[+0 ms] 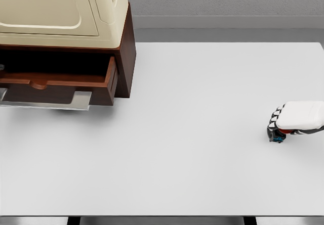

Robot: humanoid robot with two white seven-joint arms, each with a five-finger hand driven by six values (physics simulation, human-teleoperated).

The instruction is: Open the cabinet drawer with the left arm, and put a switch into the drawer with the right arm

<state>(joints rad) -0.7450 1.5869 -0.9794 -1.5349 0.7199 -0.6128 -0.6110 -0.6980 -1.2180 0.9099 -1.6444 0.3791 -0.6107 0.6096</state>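
Head view: cabinet [66,12] sits at the table's [192,134] back left corner, cream body on a dark wood base. Drawer [76,81] is pulled out toward the front edge, interior dark, wood front panel showing, with a grey handle plate [76,101] below its front. Left edge of frame cuts off part of the drawer.

Right hand [286,125] comes in at the table's right edge, about mid depth, well apart from the cabinet. White back of hand faces up, fingers [276,119] curled down and closed over a small object, the switch [278,139]: only a dark and blue bit shows under the fingertips, plus a red patch under the palm. Switch looks pinned between fingers and table; can't tell if it's lifted off the surface.

Left hand is out of frame.
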